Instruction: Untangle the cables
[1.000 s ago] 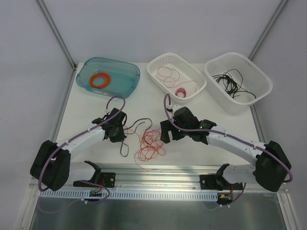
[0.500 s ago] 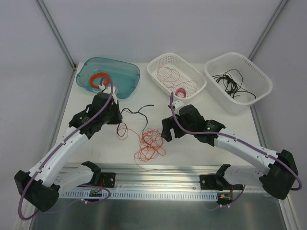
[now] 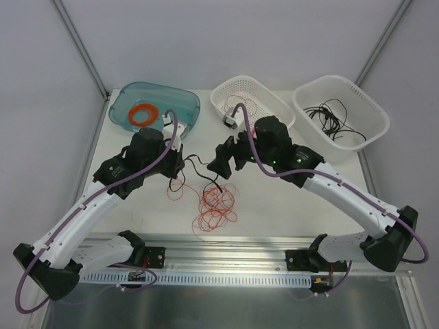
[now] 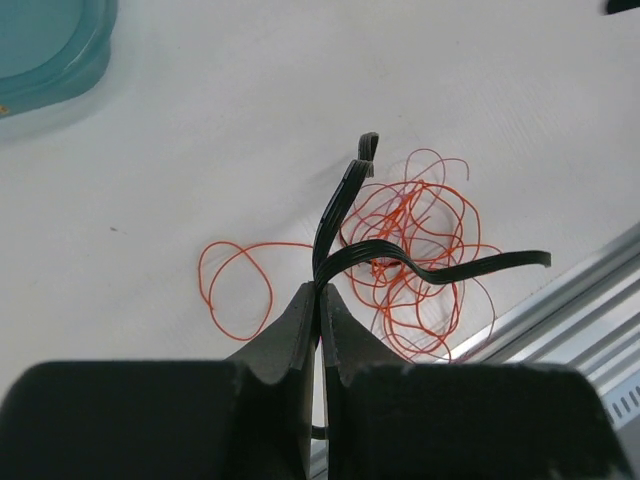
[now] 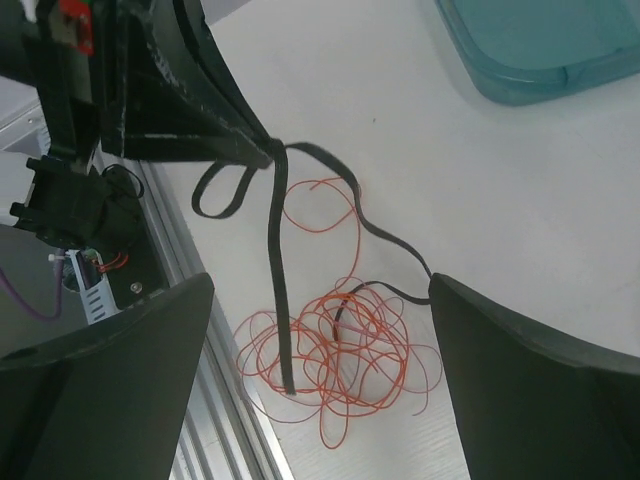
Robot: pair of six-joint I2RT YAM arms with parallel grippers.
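From above, my left claw had risen since a moment before. My right claw had crossed left to meet it over the black cable. The orange cables stayed heaped on the table. At my left wrist, the fingers were pinched tight on the black cable. At my right wrist, the claw gaped wide above the tangle, gripping nothing.

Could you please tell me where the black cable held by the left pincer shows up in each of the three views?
Top external: black cable at centre, leaving the left pincer.
Left wrist: black cable at centre, rising from the shut pincer.
Right wrist: black cable centre-left, running down from that pincer's tip.
Shared landmark: the orange tangle lying by it.
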